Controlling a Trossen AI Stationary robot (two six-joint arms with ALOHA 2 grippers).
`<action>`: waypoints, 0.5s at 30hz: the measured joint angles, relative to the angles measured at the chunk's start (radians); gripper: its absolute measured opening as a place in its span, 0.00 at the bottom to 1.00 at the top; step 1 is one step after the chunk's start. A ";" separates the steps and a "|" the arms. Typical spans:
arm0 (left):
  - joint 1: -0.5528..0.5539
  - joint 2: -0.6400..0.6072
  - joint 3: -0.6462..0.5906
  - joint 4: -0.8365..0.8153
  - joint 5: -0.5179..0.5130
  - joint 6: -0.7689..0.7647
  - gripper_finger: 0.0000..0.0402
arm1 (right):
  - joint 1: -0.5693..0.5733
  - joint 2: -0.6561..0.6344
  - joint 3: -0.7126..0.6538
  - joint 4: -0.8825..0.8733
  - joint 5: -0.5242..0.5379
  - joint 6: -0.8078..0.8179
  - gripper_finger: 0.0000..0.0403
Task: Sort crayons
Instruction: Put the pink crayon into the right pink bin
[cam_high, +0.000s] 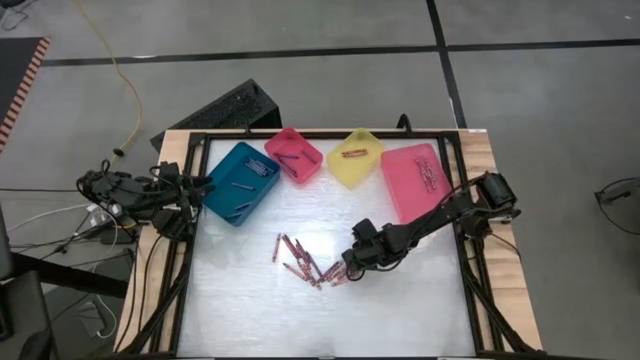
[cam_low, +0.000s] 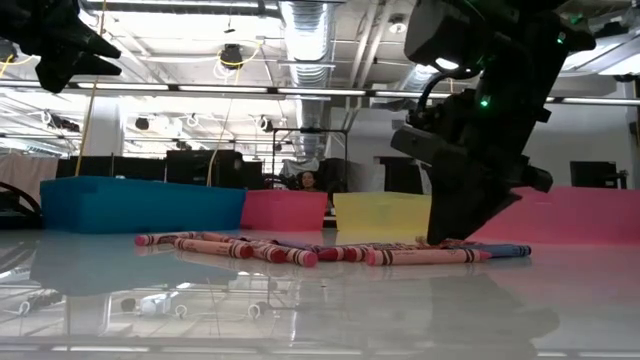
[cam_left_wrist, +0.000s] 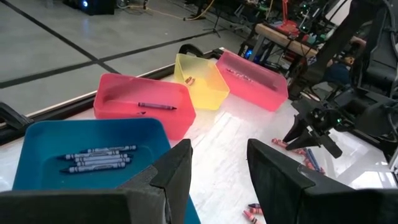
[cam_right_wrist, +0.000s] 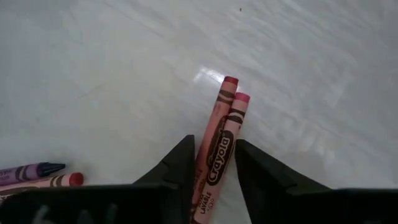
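Note:
A loose pile of crayons (cam_high: 300, 260), mostly red, lies flat on the white tabletop; the low view shows them in a row (cam_low: 300, 252). My right gripper (cam_high: 345, 268) is at the pile's right end, slanting down with its fingertips close to the table (cam_low: 450, 238). It is open, and its fingers (cam_right_wrist: 214, 146) stand on either side of two red crayons (cam_right_wrist: 221, 140) lying side by side. A purple crayon (cam_right_wrist: 31, 171) lies off to one side. My left gripper (cam_left_wrist: 217, 152) waits open at the table's left edge, above the teal bin's corner. My right gripper comes slanting down from the table's right, its fingers (cam_right_wrist: 183, 155) lying along two red crayons that rest flat on the table, one finger at each outer side. Whether the fingers touch the crayons, I cannot tell.
Along the far edge stand a teal bin (cam_high: 238, 182) holding dark crayons, a small pink bin (cam_high: 295, 155) with a few dark crayons, a yellow bin (cam_high: 355, 157) and a large pink bin (cam_high: 415, 180). A black frame (cam_high: 330, 133) borders the table. Bare tabletop lies toward the near edge.

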 joint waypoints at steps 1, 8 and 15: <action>0.000 0.000 0.000 0.000 0.000 0.000 0.36 | 0.000 0.000 0.000 0.000 0.000 0.000 0.32; 0.000 0.000 0.000 -0.001 0.000 0.000 0.36 | -0.007 -0.004 0.017 0.070 0.001 -0.111 0.30; 0.000 0.000 0.000 -0.004 0.000 -0.004 0.36 | -0.041 -0.006 0.073 0.047 0.002 -0.215 0.30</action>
